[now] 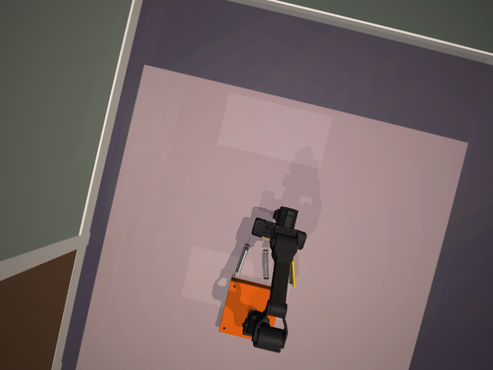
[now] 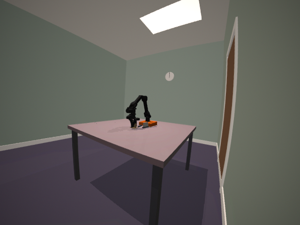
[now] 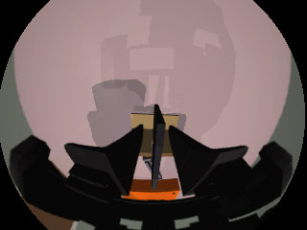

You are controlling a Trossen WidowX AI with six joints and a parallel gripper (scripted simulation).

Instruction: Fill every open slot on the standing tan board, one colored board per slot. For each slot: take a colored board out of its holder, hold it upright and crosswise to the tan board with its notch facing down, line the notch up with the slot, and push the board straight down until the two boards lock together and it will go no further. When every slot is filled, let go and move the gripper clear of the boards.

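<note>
wrist view: the gripper (image 1: 286, 234) (image 2: 132, 125) (image 3: 156, 128) stands parted around a dark board (image 3: 157, 144), crosswise at the tan board (image 1: 266, 238) (image 2: 135, 125) (image 3: 143, 120). release seems in hand; next, rise clear, then fetch the yellow board (image 1: 293, 274).

Around your workspace

You had a pale round clock (image 2: 169, 76) on the green wall (image 2: 145, 89), left of a brown door (image 2: 227, 106).

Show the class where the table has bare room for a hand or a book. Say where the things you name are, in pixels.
In the top view, the table (image 1: 378, 191) (image 2: 125, 139) (image 3: 58, 72) offers room right of the yellow board (image 1: 293, 274) and left of the orange base (image 1: 250, 292) (image 2: 153, 124) (image 3: 149, 195), each out to the edge. Crowded: from base to tan board (image 1: 266, 237) (image 2: 135, 125) (image 3: 139, 121).
</note>
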